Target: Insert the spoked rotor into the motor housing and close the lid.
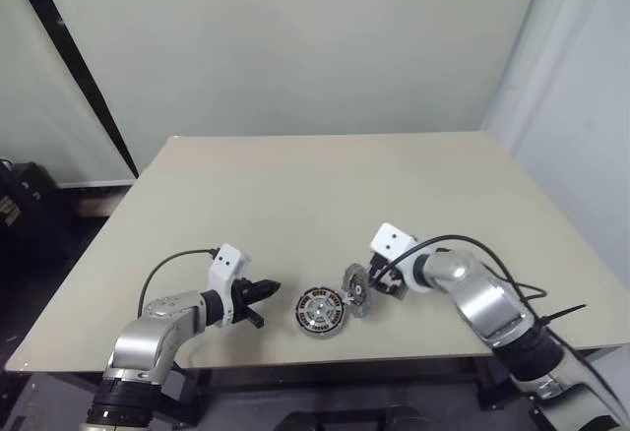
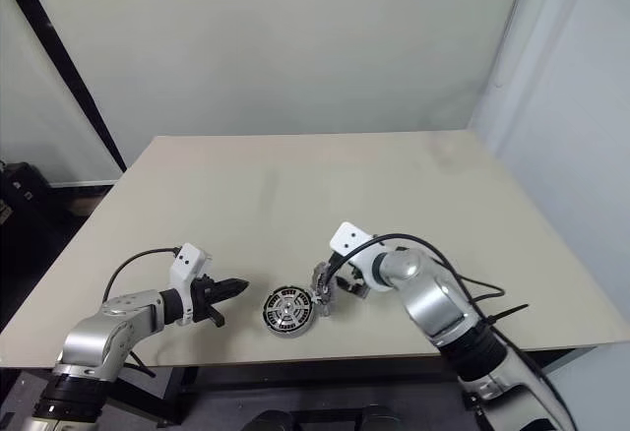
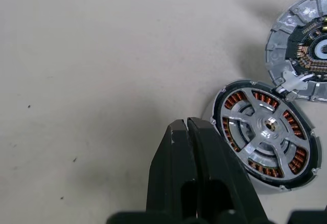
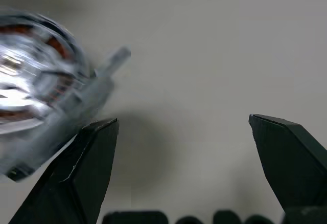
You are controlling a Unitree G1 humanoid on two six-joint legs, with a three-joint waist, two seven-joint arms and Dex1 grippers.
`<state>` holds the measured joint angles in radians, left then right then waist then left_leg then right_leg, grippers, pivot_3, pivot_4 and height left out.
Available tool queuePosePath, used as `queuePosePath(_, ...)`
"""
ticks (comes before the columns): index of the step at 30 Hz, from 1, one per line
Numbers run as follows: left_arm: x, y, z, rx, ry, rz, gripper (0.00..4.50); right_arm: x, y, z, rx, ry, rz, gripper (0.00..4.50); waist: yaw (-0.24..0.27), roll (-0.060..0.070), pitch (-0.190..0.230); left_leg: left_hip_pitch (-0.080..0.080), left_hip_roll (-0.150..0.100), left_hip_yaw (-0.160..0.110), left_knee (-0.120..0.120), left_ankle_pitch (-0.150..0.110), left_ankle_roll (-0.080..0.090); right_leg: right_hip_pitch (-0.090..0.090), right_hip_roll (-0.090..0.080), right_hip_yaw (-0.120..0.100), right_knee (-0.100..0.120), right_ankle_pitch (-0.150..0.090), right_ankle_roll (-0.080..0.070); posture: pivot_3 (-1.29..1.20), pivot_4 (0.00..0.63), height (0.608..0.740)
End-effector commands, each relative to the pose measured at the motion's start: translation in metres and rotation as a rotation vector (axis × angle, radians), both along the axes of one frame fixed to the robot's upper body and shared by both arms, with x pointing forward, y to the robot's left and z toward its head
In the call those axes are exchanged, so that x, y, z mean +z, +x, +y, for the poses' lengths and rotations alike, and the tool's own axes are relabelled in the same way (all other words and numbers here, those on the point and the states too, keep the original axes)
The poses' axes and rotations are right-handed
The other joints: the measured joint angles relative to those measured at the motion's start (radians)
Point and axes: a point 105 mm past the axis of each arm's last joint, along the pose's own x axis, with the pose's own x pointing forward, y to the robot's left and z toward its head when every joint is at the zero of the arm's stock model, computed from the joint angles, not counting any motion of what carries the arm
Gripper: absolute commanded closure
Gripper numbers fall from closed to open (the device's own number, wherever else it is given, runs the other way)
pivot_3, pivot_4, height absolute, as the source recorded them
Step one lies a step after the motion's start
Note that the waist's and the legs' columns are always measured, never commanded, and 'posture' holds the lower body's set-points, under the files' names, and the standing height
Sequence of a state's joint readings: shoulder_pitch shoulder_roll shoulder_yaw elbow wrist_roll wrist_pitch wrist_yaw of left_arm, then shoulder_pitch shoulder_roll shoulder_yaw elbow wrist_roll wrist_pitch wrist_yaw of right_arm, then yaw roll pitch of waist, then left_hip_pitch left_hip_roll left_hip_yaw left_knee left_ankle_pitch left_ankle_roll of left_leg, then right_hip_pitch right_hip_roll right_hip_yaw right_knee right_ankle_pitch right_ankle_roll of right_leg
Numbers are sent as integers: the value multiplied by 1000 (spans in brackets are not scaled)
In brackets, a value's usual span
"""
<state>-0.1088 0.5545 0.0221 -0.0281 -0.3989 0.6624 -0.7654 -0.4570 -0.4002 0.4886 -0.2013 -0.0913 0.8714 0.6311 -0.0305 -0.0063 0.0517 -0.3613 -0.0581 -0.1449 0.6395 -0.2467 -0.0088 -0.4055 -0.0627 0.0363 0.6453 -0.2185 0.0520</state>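
Already the spoked rotor point(image 3: 266, 127) sits in the motor housing point(image 3: 232, 101) on the table point(image 1: 295, 185), lid point(image 1: 356, 284) tilted up at its edge. My right hand point(image 1: 379, 283) gapes wide, empty; my left hand point(image 1: 264, 291) is shut, empty. A careless nudge could skew the lid.

- One motor housing point(image 3: 268, 134) with copper-brown windings lies just beside the tips of the shut left gripper point(image 1: 268, 287).
- One spoked rotor point(image 3: 265, 127) sits inside that housing.
- One lid point(image 1: 355, 287) stands tilted up beside the housing, close in front of the wide-open right gripper point(image 1: 378, 284).
- Two grippers, one per arm.
- One table point(image 1: 325, 185) under everything.
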Motion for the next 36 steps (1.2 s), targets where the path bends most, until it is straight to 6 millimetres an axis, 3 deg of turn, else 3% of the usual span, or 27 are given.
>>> queuePosePath(1,11,3,4,0,11,-46,4500,11,-3,18,17,76,-20,53,0,0,0,0,0,0,0,0,0,0,0,0,0,0,0,0,0,740)
queuePosePath(7,11,1,4,3,13,-44,4500,-2,-12,53,41,144,38,53,-1,0,0,1,0,-1,0,0,0,-1,1,0,1,0,0,0,0,740)
queuePosePath(14,11,-3,6,11,15,-43,4500,-20,-19,68,71,135,85,53,0,0,0,1,0,-1,0,0,0,-1,1,0,1,1,-1,0,0,740)
queuePosePath(19,11,-5,7,17,15,-39,4500,-24,-18,69,79,142,93,53,-1,0,0,2,1,-1,0,0,0,-1,2,0,1,1,-1,0,0,740)
queuePosePath(23,10,-7,8,19,16,-35,4500,-11,-14,65,117,201,105,53,-1,0,0,2,1,-1,0,0,0,-1,2,0,1,1,-1,0,0,740)
queuePosePath(28,11,-12,8,-8,7,-23,4500,5,-23,55,311,228,149,53,-1,1,0,2,1,-1,1,0,0,0,2,0,1,1,-1,0,0,740)
queuePosePath(36,7,-40,5,-188,-19,58,4500,-6,-27,46,429,225,201,53,-16,1,0,1,2,0,-1,0,0,0,2,0,1,0,-1,0,0,740)
